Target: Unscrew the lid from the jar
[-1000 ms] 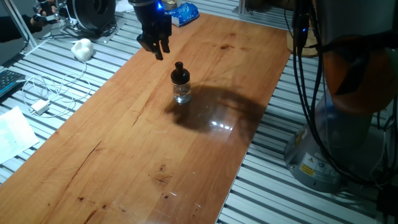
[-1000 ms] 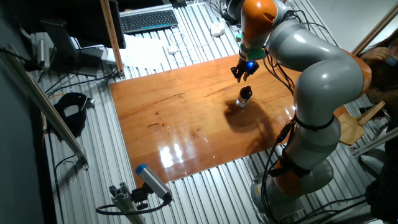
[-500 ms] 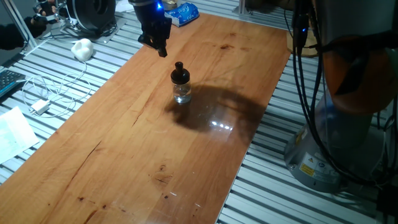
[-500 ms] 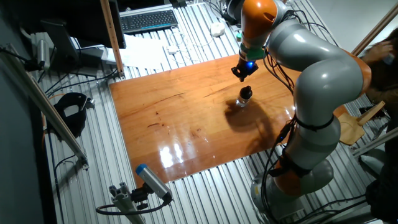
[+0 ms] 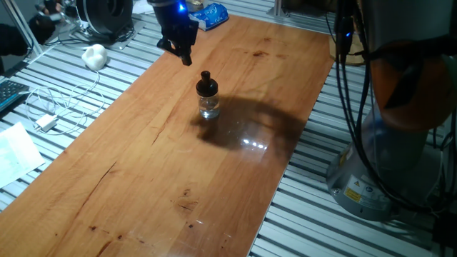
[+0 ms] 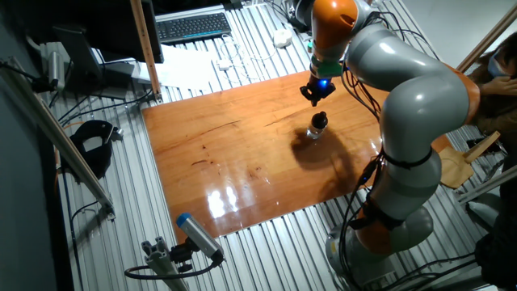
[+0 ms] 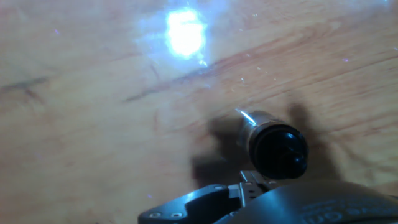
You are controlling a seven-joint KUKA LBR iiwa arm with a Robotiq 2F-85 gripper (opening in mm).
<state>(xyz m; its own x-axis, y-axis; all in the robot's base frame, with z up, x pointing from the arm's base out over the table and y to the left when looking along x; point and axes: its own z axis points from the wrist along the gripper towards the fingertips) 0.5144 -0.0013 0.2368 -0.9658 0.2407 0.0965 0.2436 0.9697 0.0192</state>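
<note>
The small clear glass jar stands upright on the wooden table, with the black knobbed lid on top of it. My gripper hangs above the table, up and to the left of the jar and apart from it. I see it edge-on; it looks shut and holds nothing. In the other fixed view the gripper is just above the lid. The hand view looks down on the lid at the lower right, with the jar glass beside it. The fingers show at the bottom edge there.
A white lump, a blue packet and loose white cables lie off the table's left and far edges. The arm's base stands at the right. A keyboard lies beyond the table.
The gripper has closed its fingers and now looks narrower from the side. It has stayed in place. The jar and lid have not moved.
</note>
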